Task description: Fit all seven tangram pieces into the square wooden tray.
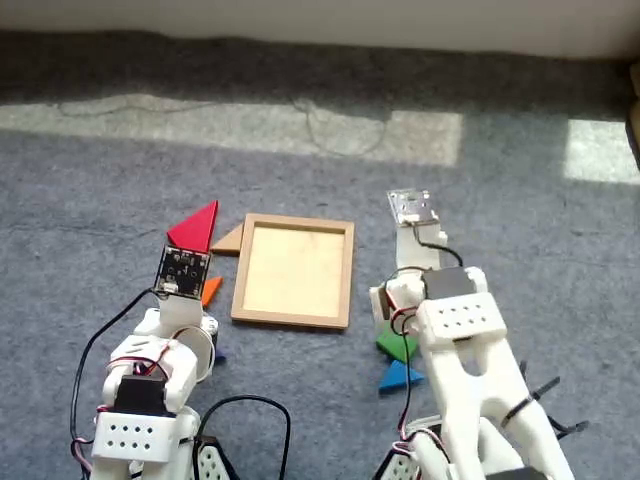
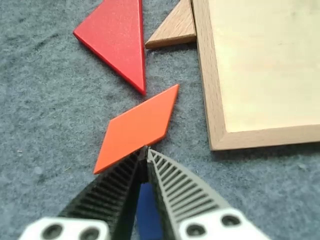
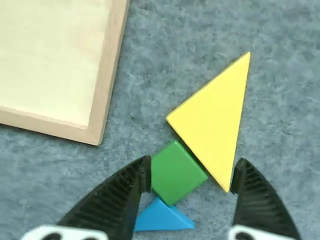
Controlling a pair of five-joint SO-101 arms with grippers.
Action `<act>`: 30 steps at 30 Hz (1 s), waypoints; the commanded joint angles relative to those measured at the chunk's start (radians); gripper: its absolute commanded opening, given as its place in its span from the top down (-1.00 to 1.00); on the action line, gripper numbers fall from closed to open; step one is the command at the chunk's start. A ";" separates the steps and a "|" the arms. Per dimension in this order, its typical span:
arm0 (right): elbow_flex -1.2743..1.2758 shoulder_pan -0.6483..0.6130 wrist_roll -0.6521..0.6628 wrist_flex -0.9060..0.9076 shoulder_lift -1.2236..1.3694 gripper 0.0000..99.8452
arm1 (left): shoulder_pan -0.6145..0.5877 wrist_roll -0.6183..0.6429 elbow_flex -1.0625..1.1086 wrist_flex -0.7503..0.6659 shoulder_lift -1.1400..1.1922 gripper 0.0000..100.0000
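The square wooden tray (image 1: 290, 319) lies empty mid-worktop, every piece we see outside it. Our left pincer (image 2: 145, 150), clenched on nothing, noses the orange parallelogram (image 2: 137, 127), keeping still. Our right pincer (image 3: 192, 167) gapes astride the green square (image 3: 176, 172) beside the yellow triangle (image 3: 215, 125), apparently lining up a grasp.

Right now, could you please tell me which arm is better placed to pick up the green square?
Right. The right hand is open around the green square; the left hand is shut by the orange piece across the tray.

red triangle (image 2: 117, 37), orange parallelogram (image 2: 137, 127), green square (image 3: 177, 172)
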 commanded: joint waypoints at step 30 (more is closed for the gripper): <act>-0.090 -0.010 0.002 -0.260 0.292 0.26 | -0.010 0.006 0.027 0.006 -0.008 0.99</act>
